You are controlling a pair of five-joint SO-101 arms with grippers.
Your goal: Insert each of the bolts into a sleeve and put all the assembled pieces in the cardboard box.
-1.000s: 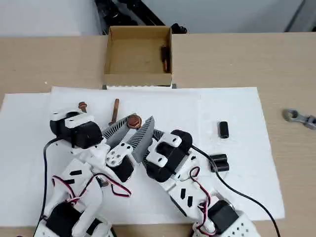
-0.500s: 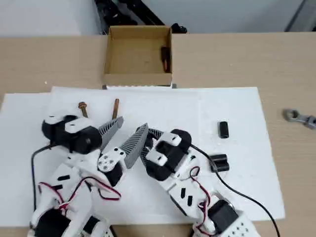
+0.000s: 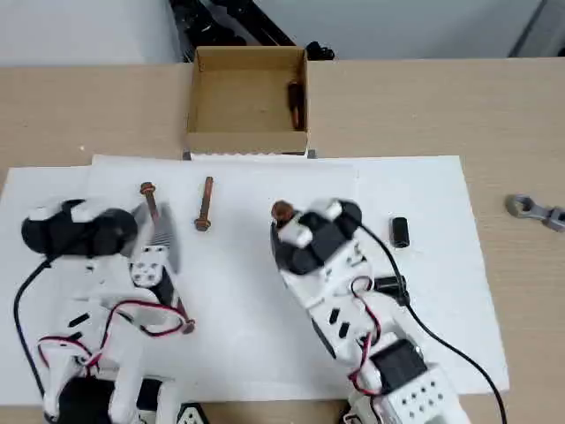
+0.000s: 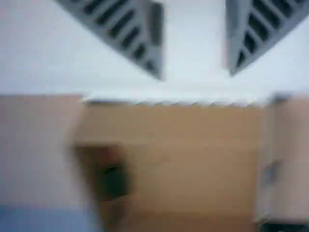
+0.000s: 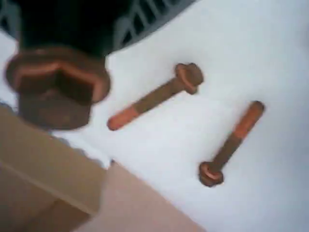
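Observation:
My right gripper is shut on a black sleeve with a copper bolt through it, the bolt's head pointing toward the cardboard box. One assembled piece lies inside the box by its right wall. Three bare bolts lie on the white paper; in the right wrist view two of the bare bolts lie past the held one. My left gripper is open and empty beside the leftmost bolt. Loose sleeves lie to the right.
White paper covers the near table. A metal wrench lies at the far right edge. The box's front wall faces my left gripper. Dark equipment stands behind the box.
The two grippers, together at the bolt before, have parted. My left gripper let go and swung away to the left. My right gripper carried the bolt and sleeve up toward the box.

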